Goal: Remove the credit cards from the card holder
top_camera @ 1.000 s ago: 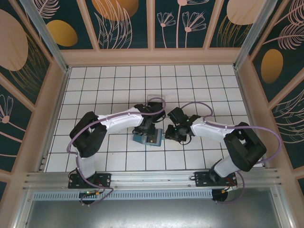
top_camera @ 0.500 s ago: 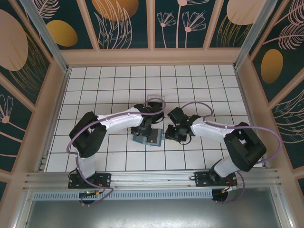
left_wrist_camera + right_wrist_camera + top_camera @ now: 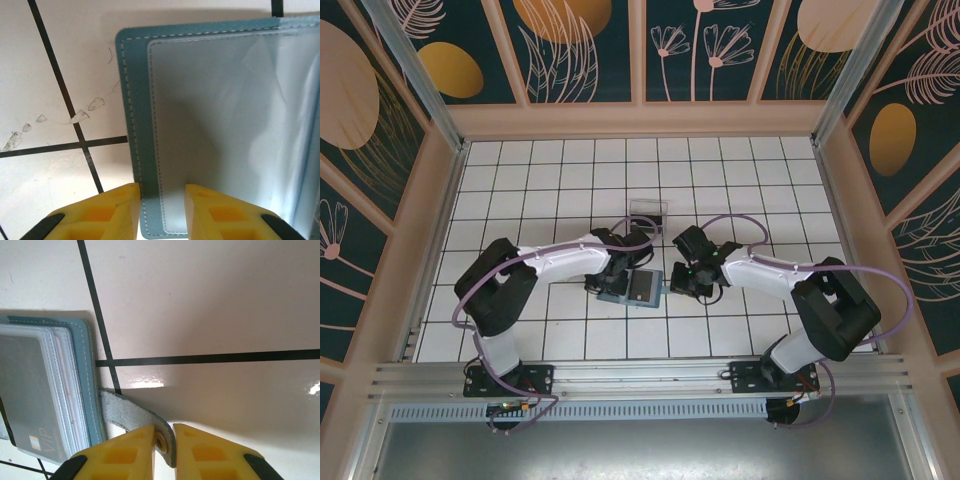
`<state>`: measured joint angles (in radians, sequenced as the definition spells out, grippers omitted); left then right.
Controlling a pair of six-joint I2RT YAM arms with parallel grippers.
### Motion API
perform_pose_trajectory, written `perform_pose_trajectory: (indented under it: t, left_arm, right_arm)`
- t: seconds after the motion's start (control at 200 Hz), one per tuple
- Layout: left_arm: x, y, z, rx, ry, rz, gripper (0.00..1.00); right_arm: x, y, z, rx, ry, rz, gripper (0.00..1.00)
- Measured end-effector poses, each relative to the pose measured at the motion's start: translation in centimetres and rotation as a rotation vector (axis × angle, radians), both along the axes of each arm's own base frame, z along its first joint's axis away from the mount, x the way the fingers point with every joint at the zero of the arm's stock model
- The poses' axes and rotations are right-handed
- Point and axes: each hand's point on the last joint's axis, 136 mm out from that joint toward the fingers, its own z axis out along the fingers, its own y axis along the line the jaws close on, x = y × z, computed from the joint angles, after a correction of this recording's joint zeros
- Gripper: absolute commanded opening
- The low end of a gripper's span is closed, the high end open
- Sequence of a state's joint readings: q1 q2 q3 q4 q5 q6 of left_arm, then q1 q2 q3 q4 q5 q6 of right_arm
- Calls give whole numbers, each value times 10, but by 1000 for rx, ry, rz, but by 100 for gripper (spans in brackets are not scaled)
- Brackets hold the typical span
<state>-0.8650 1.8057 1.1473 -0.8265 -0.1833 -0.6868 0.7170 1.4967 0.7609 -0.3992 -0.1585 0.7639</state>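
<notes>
Credit cards sit tucked in the clear sleeves of the card holder, with one grey card marked VIP showing just left of the right gripper's fingertips. From my console, that gripper is pinched almost closed on the holder's grey snap strap, which curls from the teal edge into the gap between its fingers. The left gripper stands narrowly parted at the holder's opposite edge, teal border by one fingertip and clear sleeve by the other. I cannot tell whether it clamps or merely presses. I judge the cards light, stiff and slick, the sleeves soft and clingy, and the holder floppy enough to lift with them. The best hold looks like a card's short edge at a sleeve mouth, with the holder pinned to the tiled table.
</notes>
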Motion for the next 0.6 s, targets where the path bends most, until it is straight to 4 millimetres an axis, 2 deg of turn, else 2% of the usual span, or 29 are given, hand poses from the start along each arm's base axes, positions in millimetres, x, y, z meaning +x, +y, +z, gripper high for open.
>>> perform_pose_trajectory:
  t: [0.13, 0.385, 0.601]
  left_arm:
    - [5, 1, 7, -84, -11, 24, 31]
    - [28, -7, 56, -266, -112, 48, 31]
    - [34, -41, 79, -442, -120, 18, 30]
  right_arm:
    - [3, -3, 0, -3, -3, -13, 16]
    - [6, -4, 2, -6, -9, -14, 16]
    - [9, -2, 6, -4, -14, -15, 16]
